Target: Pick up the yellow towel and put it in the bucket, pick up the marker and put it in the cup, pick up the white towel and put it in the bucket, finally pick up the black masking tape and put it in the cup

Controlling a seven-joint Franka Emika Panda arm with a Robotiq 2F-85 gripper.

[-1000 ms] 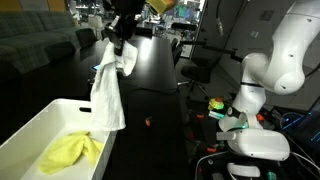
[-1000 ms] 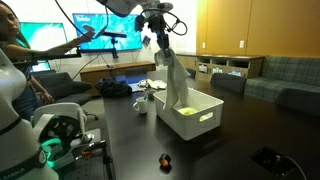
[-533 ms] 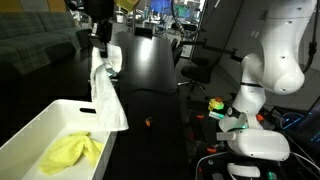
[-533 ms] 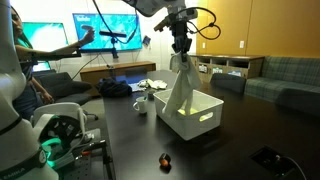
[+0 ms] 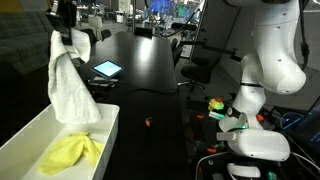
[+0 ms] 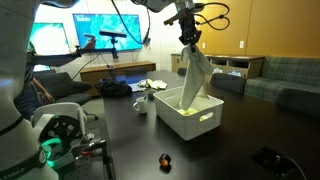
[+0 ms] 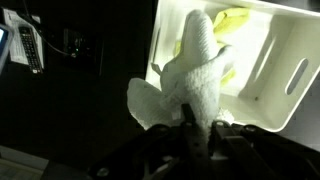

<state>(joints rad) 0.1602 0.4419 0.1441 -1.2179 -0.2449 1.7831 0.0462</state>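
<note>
My gripper [image 5: 66, 32] [image 6: 188, 40] [image 7: 186, 122] is shut on the top of the white towel [image 5: 70, 90] [image 6: 195, 82] [image 7: 190, 75]. The towel hangs straight down, its lower end over the white bucket [image 5: 108, 135] [image 6: 205, 122] [image 7: 285, 70]. The yellow towel [image 5: 70, 152] [image 7: 235, 20] lies inside the bucket. A white cup [image 6: 141, 105] stands on the black table next to the bucket. The marker and the black masking tape cannot be made out.
A tablet [image 5: 105, 69] lies on the black table beyond the bucket. A small red-and-dark object [image 5: 149, 122] [image 6: 165, 158] sits on the table near the front. White cloths [image 6: 118, 89] lie behind the cup. A person's arm shows at the edge [image 6: 15, 60].
My gripper has carried the hanging white towel sideways from the bucket's edge toward its middle. The yellow towel has not moved.
</note>
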